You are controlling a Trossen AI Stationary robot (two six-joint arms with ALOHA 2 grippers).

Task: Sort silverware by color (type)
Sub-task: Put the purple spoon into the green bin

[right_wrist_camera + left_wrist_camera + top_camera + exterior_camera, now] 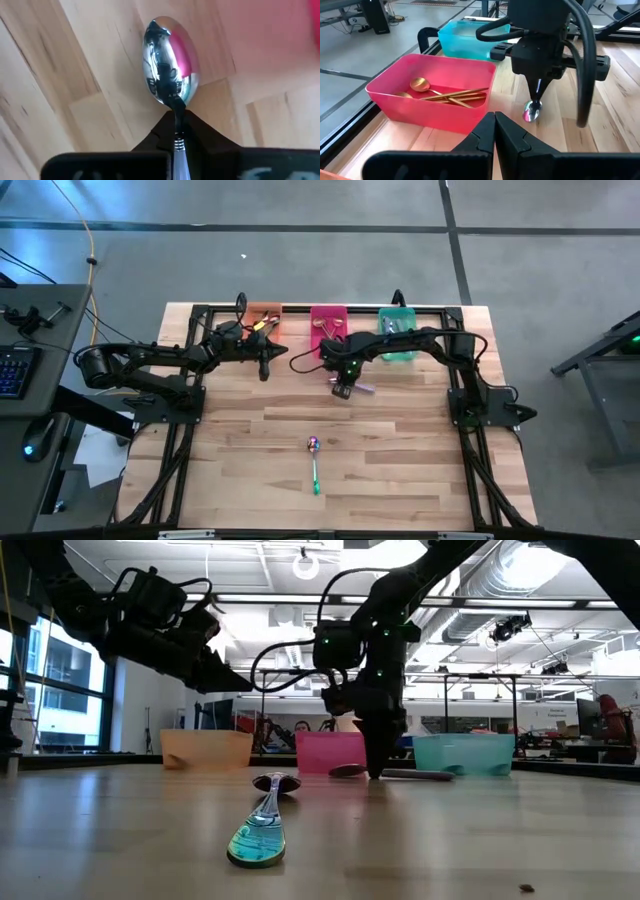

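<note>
Gripping silver spoon, seemingly: right gripper.

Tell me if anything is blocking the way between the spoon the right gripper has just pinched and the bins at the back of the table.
Nothing visible does. The right gripper is shut on the silver spoon, which lies on bare wood just in front of the pink bin. The green bin sits beside it, unobstructed. The left gripper hangs off to the side, near the orange bin.

High view: overhead, looking straight down on the whole table.
Low view: tabletop level, facing the far bins.
Wrist views: close; both share the silver spoon.
</note>
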